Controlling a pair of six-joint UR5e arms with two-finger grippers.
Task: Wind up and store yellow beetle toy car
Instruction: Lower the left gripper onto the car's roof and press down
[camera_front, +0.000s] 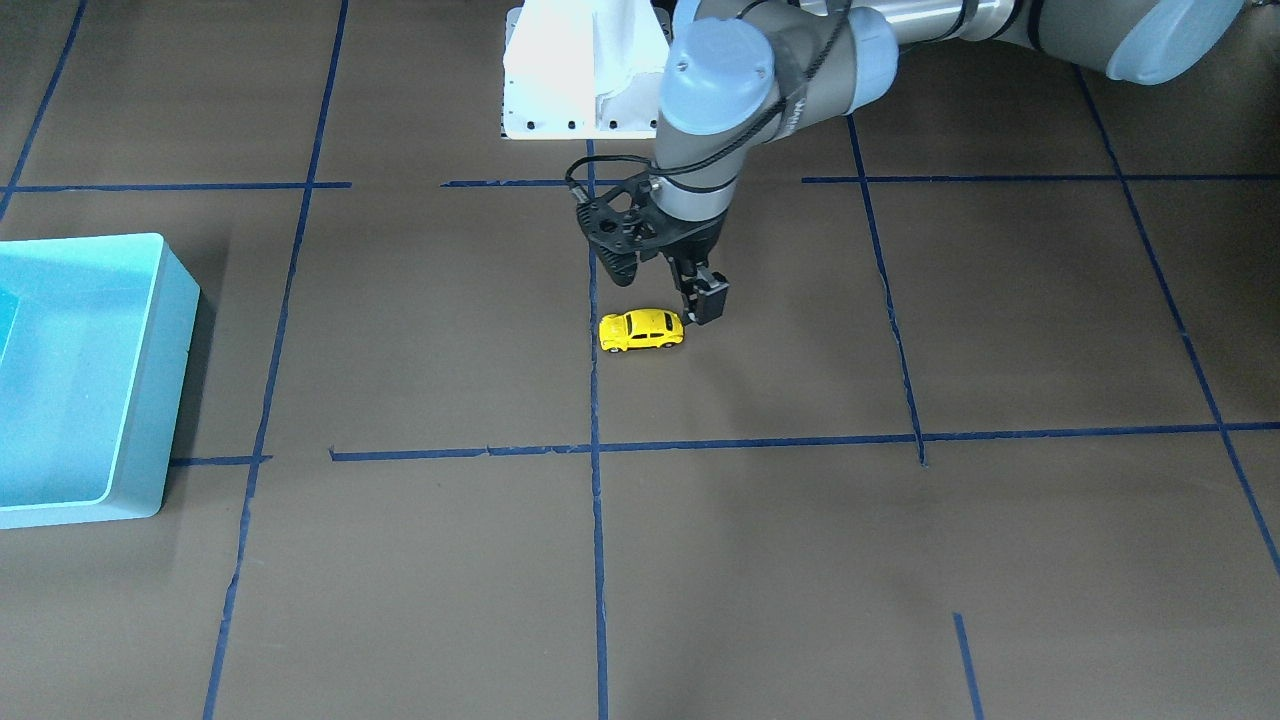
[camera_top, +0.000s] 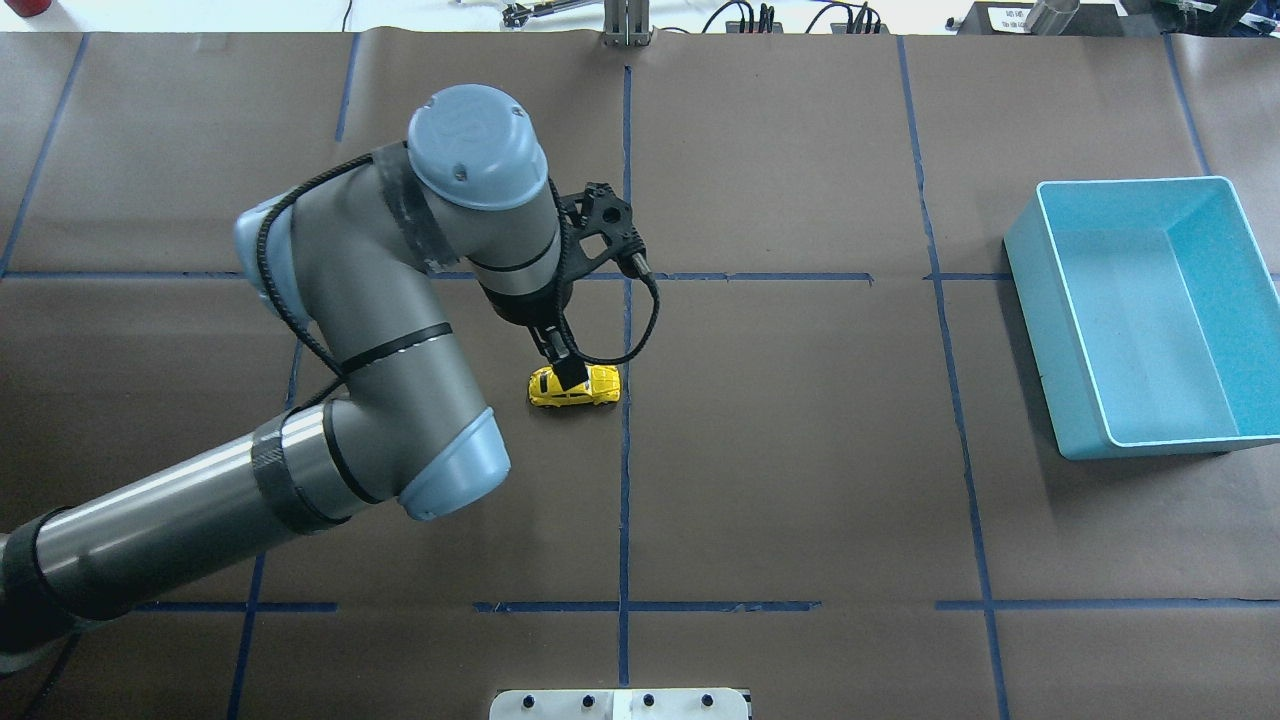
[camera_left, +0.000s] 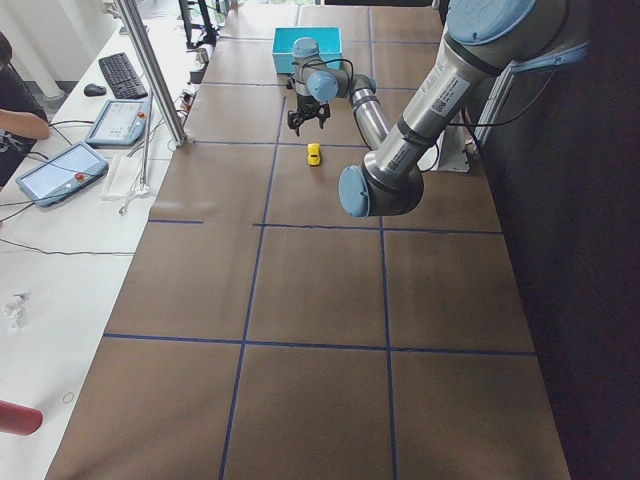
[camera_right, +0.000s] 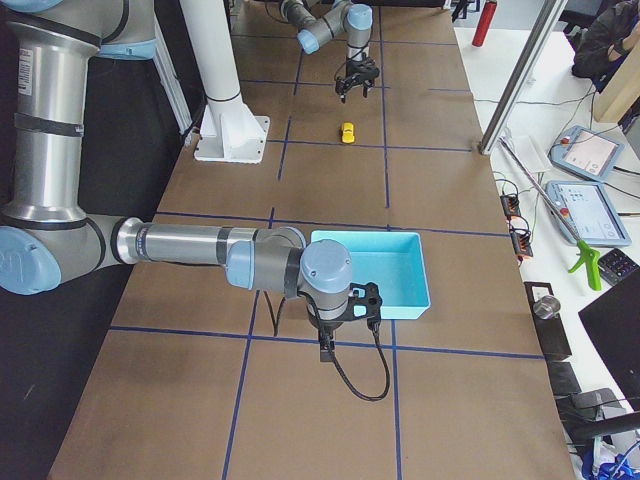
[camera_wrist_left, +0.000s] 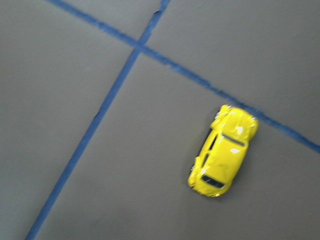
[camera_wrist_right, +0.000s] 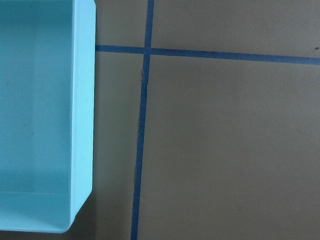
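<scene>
The yellow beetle toy car (camera_front: 641, 331) stands on its wheels on the brown table, beside a blue tape line. It also shows in the overhead view (camera_top: 574, 386) and the left wrist view (camera_wrist_left: 223, 150). My left gripper (camera_front: 665, 292) hangs just above and behind the car with its jaws apart, empty; one fingertip (camera_front: 708, 303) is near the car's end. My right gripper (camera_right: 326, 347) shows only in the exterior right view, low over the table next to the blue bin, and I cannot tell its state.
An empty light-blue bin (camera_top: 1040, 262) stands at the table's right side; it also shows in the front-facing view (camera_front: 160, 300) and the right wrist view (camera_wrist_right: 83, 100). The white robot base plate (camera_front: 560, 105) is behind the car. Blue tape lines grid the table.
</scene>
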